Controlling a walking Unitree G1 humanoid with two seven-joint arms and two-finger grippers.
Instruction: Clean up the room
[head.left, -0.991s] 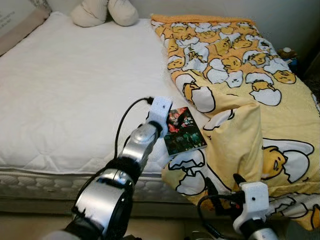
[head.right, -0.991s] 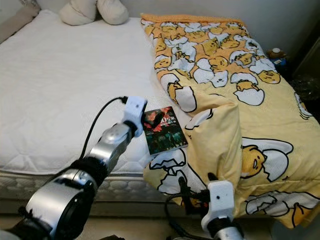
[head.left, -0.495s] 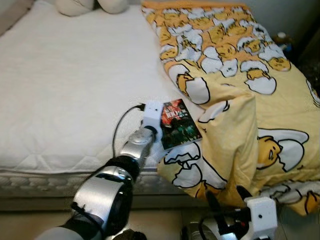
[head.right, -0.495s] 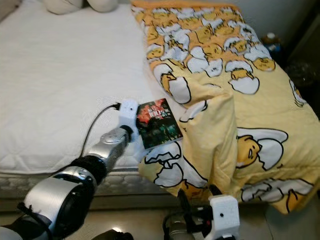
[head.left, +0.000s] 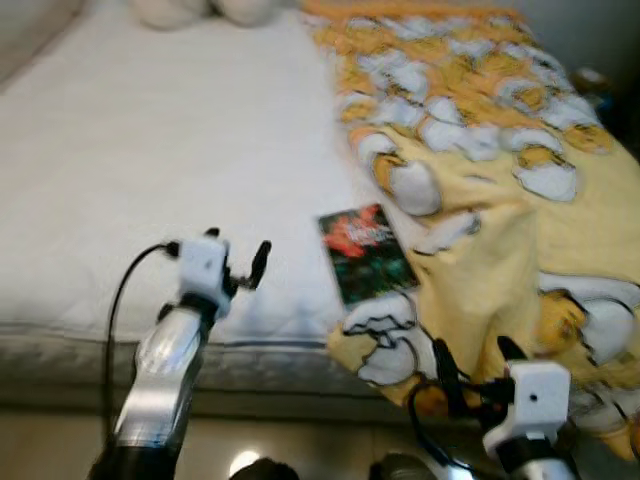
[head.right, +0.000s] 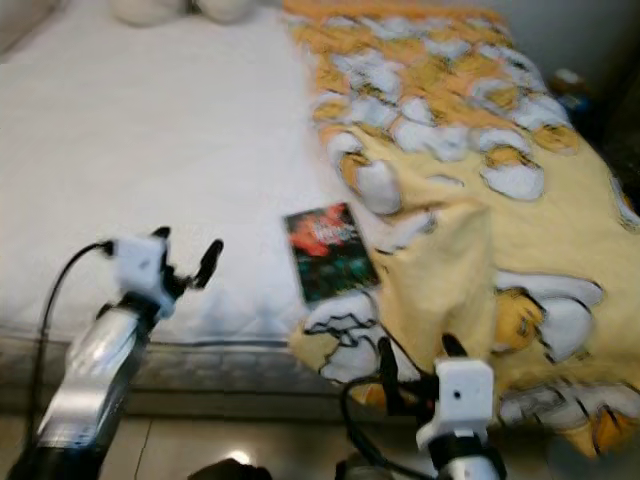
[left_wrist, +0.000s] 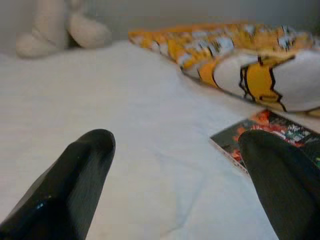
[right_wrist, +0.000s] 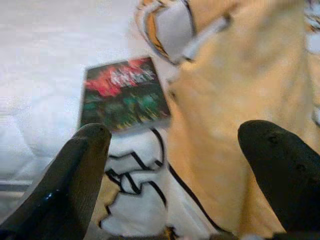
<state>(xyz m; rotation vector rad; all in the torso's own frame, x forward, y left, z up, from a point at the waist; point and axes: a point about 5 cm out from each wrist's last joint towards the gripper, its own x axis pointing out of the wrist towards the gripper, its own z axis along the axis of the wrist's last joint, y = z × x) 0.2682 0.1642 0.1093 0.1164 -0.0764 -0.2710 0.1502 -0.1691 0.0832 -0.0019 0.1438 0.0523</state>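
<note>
While my left gripper (head.left: 235, 268) hovers spread wide above the bed (head.left: 120, 170) near its front edge, the book (head.left: 364, 253) lies flat beside the blanket (head.left: 500, 200), touching its fold, well apart from those fingers. I judge the step is backing away from it. Its long axis runs from the front edge toward the head. My right gripper (head.left: 468, 362), also spread, hovers above the blanket at the front edge.

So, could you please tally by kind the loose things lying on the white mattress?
Dark rectangular book with red cover lettering: 1
Yellow cartoon-egg print blanket: 1
Cream plush toy at the far end: 1
Pillow at the far left: 1
Total: 4
</note>
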